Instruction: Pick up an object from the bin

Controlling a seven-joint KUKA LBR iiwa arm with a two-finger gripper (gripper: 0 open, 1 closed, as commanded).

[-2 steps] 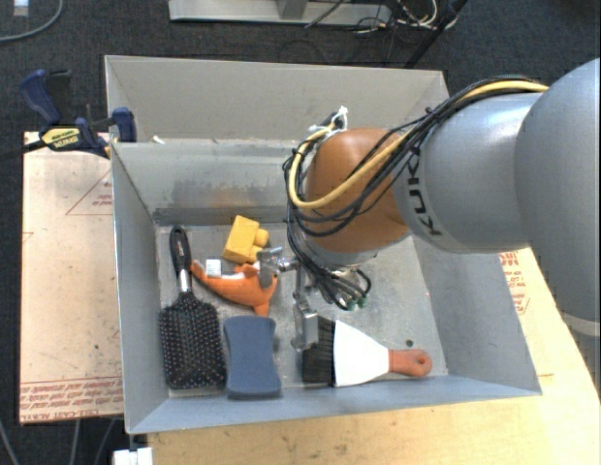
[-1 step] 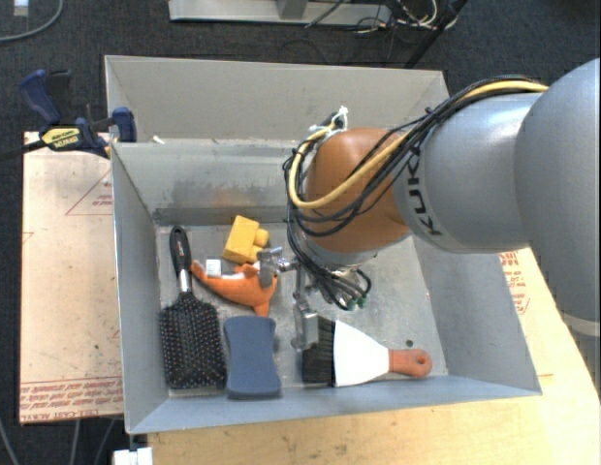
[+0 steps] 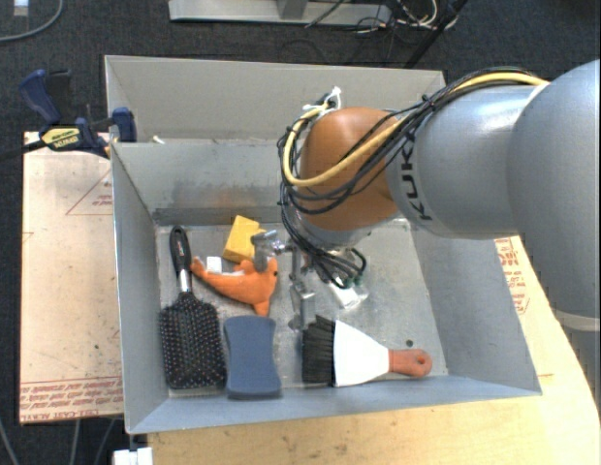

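Grey arm (image 3: 514, 163), nearest us; we note its gripper (image 3: 302, 303) over the black-bristled, white-bodied, orange-handled brush (image 3: 363, 359), beside an orange curved object (image 3: 244, 284); jaw state we cannot tell

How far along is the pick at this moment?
Done: nothing looks lifted. The black hairbrush, blue-grey pad, orange toy and white brush all lie on the floor of the bin. In hand: the claw sits low mid-bin, between the orange toy and the white brush's black bristles, with nothing visibly held. Left: closing on one thing and raising it out.
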